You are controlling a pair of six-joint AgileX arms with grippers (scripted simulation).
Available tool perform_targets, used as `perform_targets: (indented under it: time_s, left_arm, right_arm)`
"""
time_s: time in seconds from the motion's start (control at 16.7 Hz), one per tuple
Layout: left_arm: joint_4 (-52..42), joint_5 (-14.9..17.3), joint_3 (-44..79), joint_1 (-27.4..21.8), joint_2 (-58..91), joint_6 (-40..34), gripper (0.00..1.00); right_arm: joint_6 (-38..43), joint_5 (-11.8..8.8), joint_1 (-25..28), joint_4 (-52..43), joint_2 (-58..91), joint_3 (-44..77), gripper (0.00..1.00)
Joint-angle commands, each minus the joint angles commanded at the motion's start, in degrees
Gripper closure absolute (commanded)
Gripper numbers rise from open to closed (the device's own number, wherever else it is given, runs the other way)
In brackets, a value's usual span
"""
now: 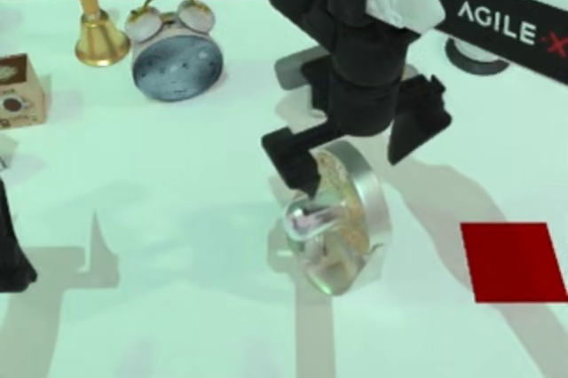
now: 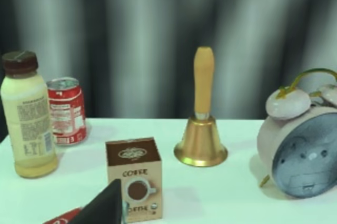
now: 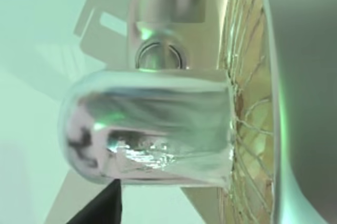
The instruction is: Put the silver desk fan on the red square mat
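The silver desk fan [image 1: 342, 218] stands at the table's middle, its chrome ring edge-on and its mesh facing left. My right gripper [image 1: 349, 167] hangs open just above it: one black finger [image 1: 293, 165] comes down at the motor housing side and the other [image 1: 415, 125] stays beyond the ring. In the right wrist view the shiny motor housing [image 3: 152, 129] fills the picture, with one dark fingertip [image 3: 105, 208] just under it. The red square mat [image 1: 513, 261] lies flat and bare at the right. My left gripper [image 1: 11, 258] is parked at the left edge, open.
A gold hand bell [image 1: 96, 36], an alarm clock [image 1: 176, 54] and a coffee box [image 1: 19, 90] stand at the back left. A cream bottle [image 2: 27, 124] and a red can [image 2: 66, 111] stand farther left. A grey object [image 1: 297, 67] lies partly hidden behind the right arm.
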Motion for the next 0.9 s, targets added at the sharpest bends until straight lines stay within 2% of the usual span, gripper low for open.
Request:
perform_targets:
  time_s: [0.36,0.9]
  left_arm:
    - [0.0,0.0,0.0,0.0,0.0,0.0,0.0]
    - [0.0,0.0,0.0,0.0,0.0,0.0,0.0]
  right_arm:
    - [0.08,0.0,0.09,2.47,-0.09,-2.5,0.0]
    - [0.08,0.0,0.09,2.47,-0.09,-2.5,0.68]
